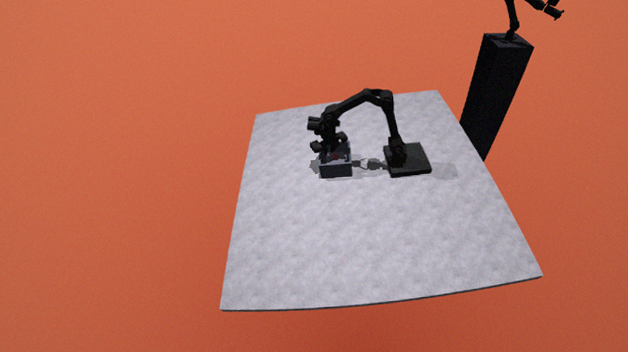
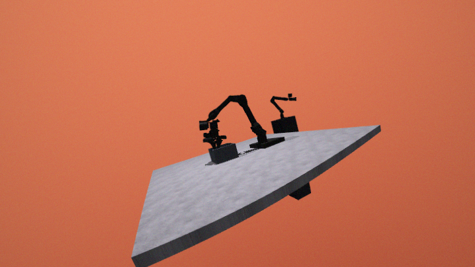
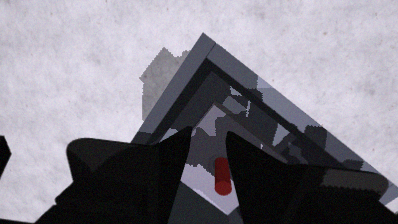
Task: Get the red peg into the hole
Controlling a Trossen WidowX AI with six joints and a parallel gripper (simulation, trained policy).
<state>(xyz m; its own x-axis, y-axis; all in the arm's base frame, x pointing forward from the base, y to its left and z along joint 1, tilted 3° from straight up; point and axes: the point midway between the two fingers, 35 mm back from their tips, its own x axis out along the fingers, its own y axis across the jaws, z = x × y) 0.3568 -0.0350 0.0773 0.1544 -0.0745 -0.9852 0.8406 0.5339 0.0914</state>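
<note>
The red peg stands inside the open grey box, over the light plate at its bottom. In the wrist view its round top end points toward the camera. Its lower end and the hole do not show clearly, so how deep it sits cannot be told. My gripper is partly open, its fingers reaching down into the box on either side of the peg. In the wrist view the peg lies nearer the right finger, with a gap on its left. The fingertips are hidden in the exterior view.
The box walls stand close around my fingers. The arm's dark base stands to the right of the box on the pale table. A second small arm on a tall dark pedestal stands behind the table.
</note>
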